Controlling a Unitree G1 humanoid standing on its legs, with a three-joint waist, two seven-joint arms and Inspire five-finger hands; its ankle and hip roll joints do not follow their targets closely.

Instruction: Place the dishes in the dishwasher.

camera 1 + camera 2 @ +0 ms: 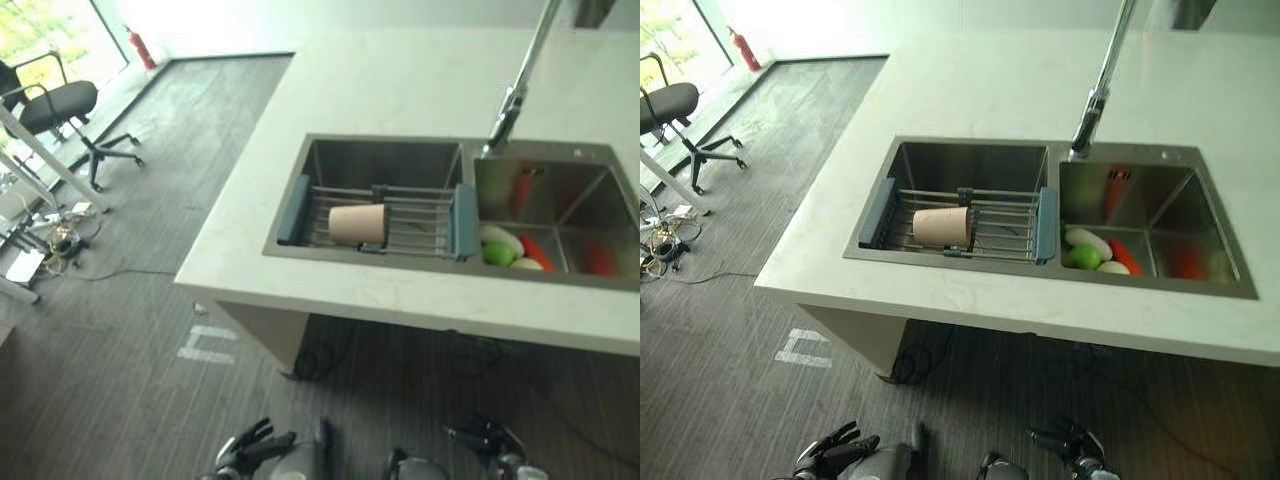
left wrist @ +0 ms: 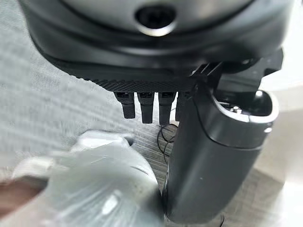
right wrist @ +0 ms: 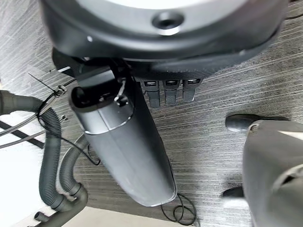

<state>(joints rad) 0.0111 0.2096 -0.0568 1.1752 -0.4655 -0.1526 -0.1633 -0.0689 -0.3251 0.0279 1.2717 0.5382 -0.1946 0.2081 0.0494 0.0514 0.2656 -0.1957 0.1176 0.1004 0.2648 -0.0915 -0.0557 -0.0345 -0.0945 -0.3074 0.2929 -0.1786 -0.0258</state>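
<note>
A large white counter point(image 1: 400, 80) juts into a room with grey striped flooring, and a steel double sink point(image 1: 450, 205) is sunk into it. Across the sink's left basin lies a wire drying rack point(image 1: 400, 215) with blue end grips, and on the rack a tan cup point(image 1: 357, 223) lies on its side, its open mouth turned toward the right basin. This cup is the only dish visible. In the right basin sit a green round item point(image 1: 497, 253), two pale ones and an orange-red one point(image 1: 537, 252), touching each other; they look like toy produce, though that is hard to confirm. A tall tap point(image 1: 515, 95) rises between the basins, its top cut off by the frame. Both robot hands hang low by the floor, well apart from the counter: the left hand point(image 1: 250, 450) and the right hand point(image 1: 490, 440) each have fingers relaxed and spread, holding nothing. No dishwasher can be made out, so where the cup should go is unknown. The risks, as a judgement: the cup, being on its side, could roll along the rack bars when touched and drop into the basin beneath; a reach might also knock the tap. Whether the cup is empty cannot be seen. An office chair point(image 1: 60, 105) and a red fire extinguisher point(image 1: 140, 48) stand far off to the left.
</note>
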